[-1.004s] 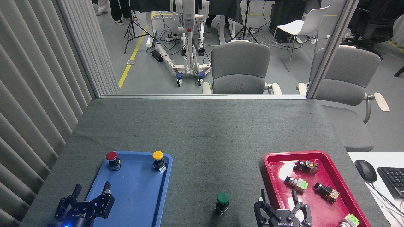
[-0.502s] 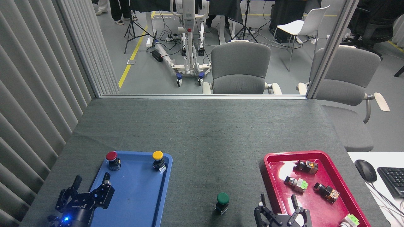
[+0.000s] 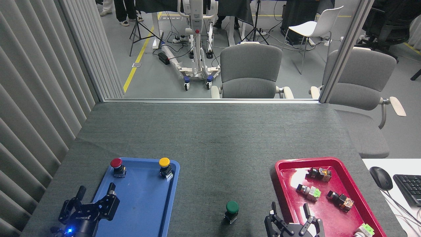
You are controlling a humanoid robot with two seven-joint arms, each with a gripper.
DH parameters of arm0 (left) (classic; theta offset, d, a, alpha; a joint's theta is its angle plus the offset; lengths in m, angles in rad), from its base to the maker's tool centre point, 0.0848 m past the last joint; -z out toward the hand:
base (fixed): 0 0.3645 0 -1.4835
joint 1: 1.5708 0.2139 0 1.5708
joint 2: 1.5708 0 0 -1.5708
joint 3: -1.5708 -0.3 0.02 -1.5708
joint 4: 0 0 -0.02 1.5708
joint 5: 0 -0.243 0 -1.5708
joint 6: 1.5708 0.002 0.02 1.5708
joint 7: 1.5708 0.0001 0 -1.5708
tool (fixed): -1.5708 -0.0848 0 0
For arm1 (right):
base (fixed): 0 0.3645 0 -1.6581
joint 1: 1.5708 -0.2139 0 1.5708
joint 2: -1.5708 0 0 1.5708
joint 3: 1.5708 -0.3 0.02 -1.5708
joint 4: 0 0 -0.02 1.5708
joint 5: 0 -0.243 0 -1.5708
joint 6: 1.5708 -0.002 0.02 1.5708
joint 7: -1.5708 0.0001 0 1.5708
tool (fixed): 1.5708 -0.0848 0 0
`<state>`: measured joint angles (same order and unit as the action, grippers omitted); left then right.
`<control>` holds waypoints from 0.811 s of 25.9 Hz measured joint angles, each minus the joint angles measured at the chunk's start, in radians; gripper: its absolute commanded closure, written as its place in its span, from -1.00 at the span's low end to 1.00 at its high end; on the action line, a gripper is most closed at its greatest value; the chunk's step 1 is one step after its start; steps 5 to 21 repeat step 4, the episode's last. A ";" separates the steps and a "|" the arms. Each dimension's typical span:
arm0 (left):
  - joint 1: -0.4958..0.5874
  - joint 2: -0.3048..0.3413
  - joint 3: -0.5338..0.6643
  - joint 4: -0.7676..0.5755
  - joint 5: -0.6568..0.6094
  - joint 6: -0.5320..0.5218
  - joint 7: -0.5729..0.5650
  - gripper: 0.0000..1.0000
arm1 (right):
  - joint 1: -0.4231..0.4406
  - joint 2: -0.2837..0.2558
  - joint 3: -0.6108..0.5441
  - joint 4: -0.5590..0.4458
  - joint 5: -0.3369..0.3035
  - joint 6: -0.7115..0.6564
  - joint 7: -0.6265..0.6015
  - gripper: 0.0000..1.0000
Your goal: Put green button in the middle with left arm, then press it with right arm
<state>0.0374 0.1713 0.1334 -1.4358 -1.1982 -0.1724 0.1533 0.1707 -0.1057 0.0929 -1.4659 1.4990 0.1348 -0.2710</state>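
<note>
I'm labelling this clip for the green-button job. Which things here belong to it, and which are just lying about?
Part of the job:
- green button, standing on the grey cloth between the trays
- left end effector, open
- right end effector, open

Just lying about:
- red button and yellow button in the blue tray
- red tray of loose switches
- mouse, keyboard

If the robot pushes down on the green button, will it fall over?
Probably not: the green button stands upright on a blocky black base. A sideways shove might tip it, since the cap looks wider than the base. It looks stiff, not floppy.
</note>
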 measured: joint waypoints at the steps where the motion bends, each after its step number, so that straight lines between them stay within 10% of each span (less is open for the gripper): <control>1: -0.001 0.000 0.000 0.003 -0.001 0.000 0.000 -0.99 | 0.000 0.000 -0.001 0.000 0.000 0.000 0.001 -0.99; 21: -0.003 -0.002 -0.001 0.006 -0.003 0.000 0.000 -0.99 | 0.000 -0.001 -0.004 0.000 0.000 0.000 0.002 -0.99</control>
